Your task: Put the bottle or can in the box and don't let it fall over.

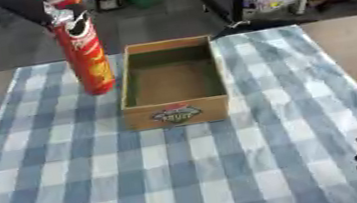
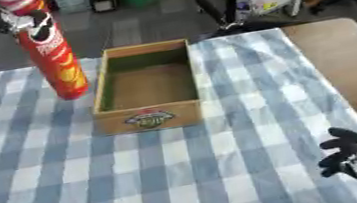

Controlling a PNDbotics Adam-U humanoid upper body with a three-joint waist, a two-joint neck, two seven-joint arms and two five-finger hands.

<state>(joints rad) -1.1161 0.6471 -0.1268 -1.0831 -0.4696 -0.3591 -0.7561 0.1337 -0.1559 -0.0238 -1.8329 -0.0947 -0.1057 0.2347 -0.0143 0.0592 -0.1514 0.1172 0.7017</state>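
- One tall red can (image 1: 85, 54) is in the upper left of the frame, just left of the box; its bottom end hangs above the cloth beside the box's left wall, outside the box, and it leans slightly.
- The left hand (image 1: 58, 10) is at the can's top end, in the upper left corner. Silver and dark parts wrap around the can near its top, so the hand grips the can there, though the fingers themselves are hard to make out.
- One box (image 1: 176, 115) sits in the upper middle of the frame: open on top, brown card, with a dark greenish inside and one round label on its near wall. Nothing lies inside it.
- One blue and white checked cloth (image 1: 184, 173) covers the middle of the table from the far edge to the near edge of the frame.
- One brown table (image 2: 349, 63) shows bare on both sides of the cloth, more broadly on the right.
- The right hand (image 2: 348, 149) is in the lower right corner, black, over the cloth's right edge and well apart from the box and the can. Its fingers are spread open and hold nothing.
- Beyond the table's far edge, the top of the frame shows a grey floor and a clutter of dark and green items too unclear to tell.
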